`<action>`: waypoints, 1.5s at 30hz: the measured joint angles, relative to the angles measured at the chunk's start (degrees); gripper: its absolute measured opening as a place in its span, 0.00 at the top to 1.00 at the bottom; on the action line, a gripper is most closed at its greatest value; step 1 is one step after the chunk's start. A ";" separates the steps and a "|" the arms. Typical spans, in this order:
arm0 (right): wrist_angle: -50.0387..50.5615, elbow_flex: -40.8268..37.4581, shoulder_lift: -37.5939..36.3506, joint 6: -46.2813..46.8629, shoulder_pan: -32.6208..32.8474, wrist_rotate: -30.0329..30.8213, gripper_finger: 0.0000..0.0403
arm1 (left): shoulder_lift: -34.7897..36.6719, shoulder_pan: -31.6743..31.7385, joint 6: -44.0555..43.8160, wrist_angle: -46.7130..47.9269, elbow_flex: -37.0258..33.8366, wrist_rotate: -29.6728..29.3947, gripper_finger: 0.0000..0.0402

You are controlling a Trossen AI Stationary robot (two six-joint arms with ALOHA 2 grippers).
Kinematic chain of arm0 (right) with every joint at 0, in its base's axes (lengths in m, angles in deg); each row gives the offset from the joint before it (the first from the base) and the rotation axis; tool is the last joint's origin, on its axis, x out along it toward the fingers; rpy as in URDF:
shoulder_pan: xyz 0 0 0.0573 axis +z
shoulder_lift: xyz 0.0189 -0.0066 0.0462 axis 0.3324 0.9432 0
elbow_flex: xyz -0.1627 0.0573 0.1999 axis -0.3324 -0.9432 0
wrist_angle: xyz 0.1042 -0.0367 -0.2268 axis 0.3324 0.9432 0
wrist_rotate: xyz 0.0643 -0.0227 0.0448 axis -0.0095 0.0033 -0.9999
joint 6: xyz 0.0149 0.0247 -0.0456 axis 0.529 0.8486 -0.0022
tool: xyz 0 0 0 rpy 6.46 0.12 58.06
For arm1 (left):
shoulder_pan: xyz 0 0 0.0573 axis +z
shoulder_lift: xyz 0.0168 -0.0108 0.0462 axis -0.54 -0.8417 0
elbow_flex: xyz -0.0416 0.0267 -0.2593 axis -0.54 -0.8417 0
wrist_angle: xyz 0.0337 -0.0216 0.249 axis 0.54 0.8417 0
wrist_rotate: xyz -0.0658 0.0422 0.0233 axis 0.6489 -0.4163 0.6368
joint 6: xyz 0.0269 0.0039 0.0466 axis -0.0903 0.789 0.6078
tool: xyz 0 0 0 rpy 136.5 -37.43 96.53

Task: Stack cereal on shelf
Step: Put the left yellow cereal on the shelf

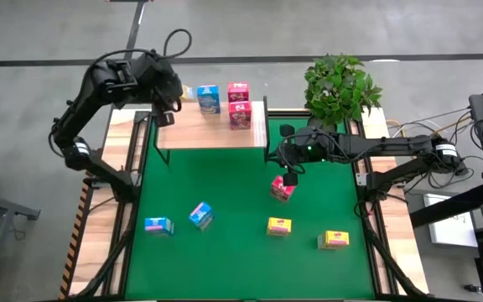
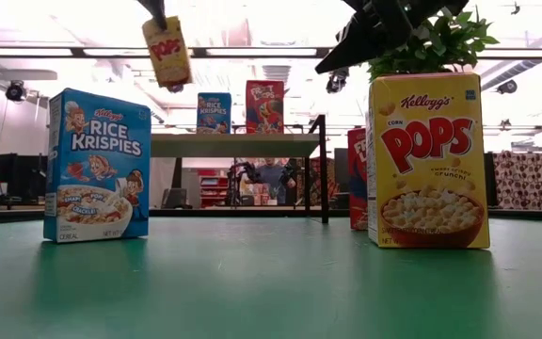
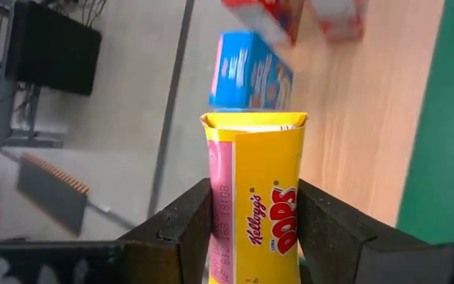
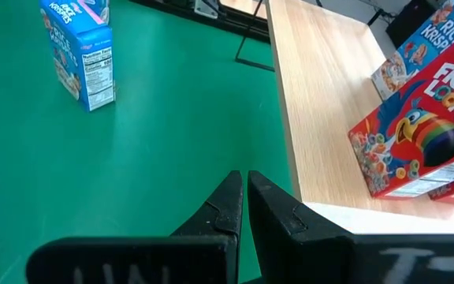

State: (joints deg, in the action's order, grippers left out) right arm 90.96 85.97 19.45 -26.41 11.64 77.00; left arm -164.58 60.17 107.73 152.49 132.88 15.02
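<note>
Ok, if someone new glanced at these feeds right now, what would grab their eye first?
Probably the yellow Pops box clamped between the left gripper fingers, held up over the shelf at the table's far left. Next, the pink-red and blue boxes already standing on that shelf, and the right gripper, fingers shut and empty, above the green mat near an upright pink-red box.

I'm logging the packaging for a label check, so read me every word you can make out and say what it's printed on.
"Kellogg's RICE KRISPIES", "CEREAL": blue box on the mat, low view.
"Kellogg's CORN POPS": big yellow box, low view.
"POPS": yellow box held up by the left gripper.
"FROOT LOOPS": red box on the shelf.
"RICE KRISPIES": blue box, right wrist view.
Small print on every box: too small to read.
</note>
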 joint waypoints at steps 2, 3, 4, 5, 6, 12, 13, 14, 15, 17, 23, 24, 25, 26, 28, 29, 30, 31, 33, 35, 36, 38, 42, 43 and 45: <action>0.11 -0.09 0.02 0.44 0.00 0.02 0.97 | 1.14 0.69 1.53 -0.08 -2.91 -2.60 0.64; 0.15 -0.09 0.02 0.52 0.00 0.02 0.97 | 1.77 1.07 2.12 -0.04 -4.48 -3.84 0.64; 0.19 -0.09 0.02 0.56 0.00 0.02 0.97 | 2.30 1.48 2.73 0.02 -6.00 -4.58 0.65; 0.30 -0.09 0.02 0.59 0.00 0.02 0.97 | 2.78 1.90 3.58 -0.03 -7.36 -4.84 0.66; 0.44 -0.09 0.01 0.67 0.00 0.01 0.97 | 3.17 2.19 4.44 -0.04 -8.84 -4.98 0.66; 0.57 -0.09 0.02 1.49 0.00 0.02 0.97 | 3.47 3.90 8.35 -0.03 -15.39 1.47 0.71; 0.55 -0.09 0.02 1.49 0.00 0.02 0.97 | 3.34 4.07 8.88 -0.01 -15.98 3.00 0.72; 0.55 -0.09 0.02 1.49 0.00 0.02 0.97 | 3.16 4.16 9.28 0.02 -16.43 4.21 0.72; 0.57 -0.09 0.02 1.49 0.00 0.02 0.97 | 2.84 4.18 9.44 0.02 -16.72 5.06 0.73; 0.57 -0.09 0.02 1.49 0.00 0.02 0.97 | 2.05 4.27 9.47 -0.08 -16.83 7.20 0.73; 0.74 -0.09 0.02 1.22 0.00 0.00 0.97 | 0.52 6.18 9.39 -0.04 -16.82 8.61 0.73; 0.85 -0.09 0.02 1.22 0.00 0.01 0.97 | 0.28 6.53 9.38 -0.06 -16.82 8.58 0.73; 1.02 -0.09 0.01 1.22 0.00 0.01 0.97 | 0.13 6.92 9.35 -0.07 -16.82 8.62 0.73; 1.12 -0.09 0.02 1.22 0.00 0.01 0.97 | 0.01 7.31 9.31 -0.15 -16.82 8.67 0.73; 1.14 -0.09 0.02 1.25 0.00 0.00 0.97 | -0.23 8.02 8.64 -0.73 -16.82 8.71 0.73; 1.14 -0.09 0.02 1.40 0.00 0.00 0.97 | -0.41 8.25 7.85 -1.14 -16.82 8.68 0.73; 1.14 -0.09 0.02 1.44 0.00 0.02 0.97 | -0.56 8.39 7.02 -1.52 -16.82 8.58 0.73; 1.19 -0.09 0.02 1.44 0.00 0.00 0.97 | -0.75 8.44 6.48 -1.58 -16.82 8.52 0.73; 1.33 -0.09 0.02 1.44 0.00 0.00 0.97 | -0.88 8.39 6.40 -1.46 -16.82 8.59 0.73; 1.41 -0.09 0.02 1.44 0.00 0.00 0.97 | -0.99 8.31 6.41 -1.46 -16.82 8.66 0.73; 1.49 -0.09 0.02 1.44 0.00 0.00 0.97 | -1.10 8.33 6.41 -1.49 -16.82 8.64 0.73; 1.82 -0.09 0.02 1.44 0.00 0.01 0.97 | -1.37 8.42 6.41 -1.60 -16.82 8.59 0.72; 2.23 -0.09 0.02 1.46 0.00 0.00 0.97 | -2.03 8.39 6.28 -1.72 -17.02 8.58 0.67; 2.28 -0.09 0.02 1.46 0.00 0.00 0.97 | -2.25 8.38 6.26 -1.79 -17.02 8.60 0.66; 2.29 -0.11 0.02 1.46 0.00 0.00 0.97 | -2.58 8.35 6.26 -1.93 -17.08 8.58 0.64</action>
State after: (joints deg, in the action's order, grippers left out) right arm 93.25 85.86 19.48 -24.94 11.64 77.00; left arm -167.16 68.52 113.99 150.56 115.80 23.61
